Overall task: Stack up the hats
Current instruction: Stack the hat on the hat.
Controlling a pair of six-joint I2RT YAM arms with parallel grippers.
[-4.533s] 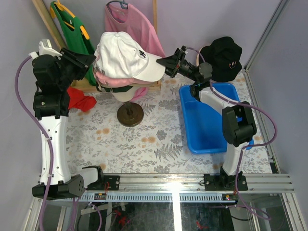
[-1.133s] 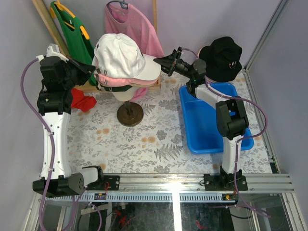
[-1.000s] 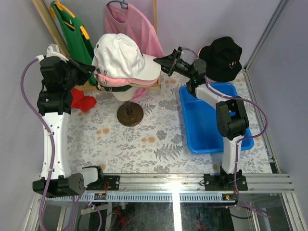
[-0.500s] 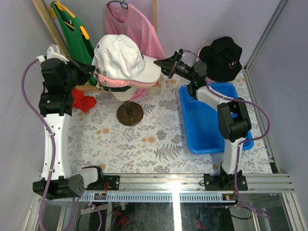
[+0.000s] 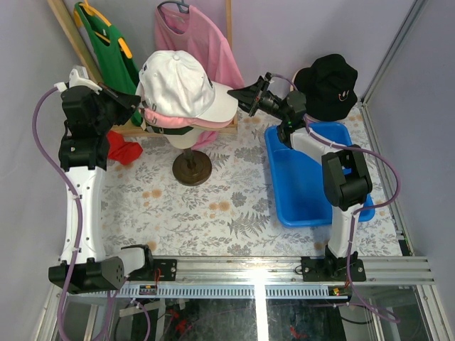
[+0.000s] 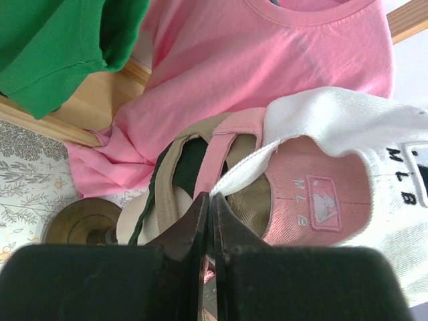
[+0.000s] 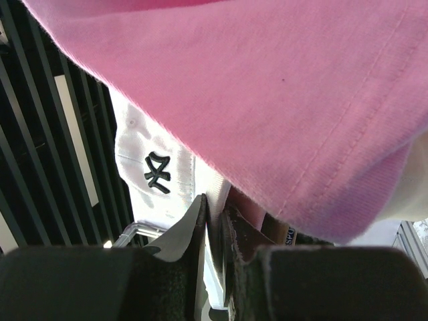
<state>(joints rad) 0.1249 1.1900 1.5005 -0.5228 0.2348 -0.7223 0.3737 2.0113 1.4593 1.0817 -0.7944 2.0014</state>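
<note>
Turned and pulled lower since earlier, the white cotton baseball cap point(image 5: 174, 82) tops the hat stack point(image 5: 170, 121) on the cream mannequin head point(image 5: 186, 141), with the left gripper point(image 6: 208, 199) clenched on its rear rim and the right gripper point(image 7: 212, 208) pinching its brim. Probably best to ease both sides down evenly. "MLB" shows on its band and on the pink fabric baseball cap point(image 6: 314, 200) beneath.
</note>
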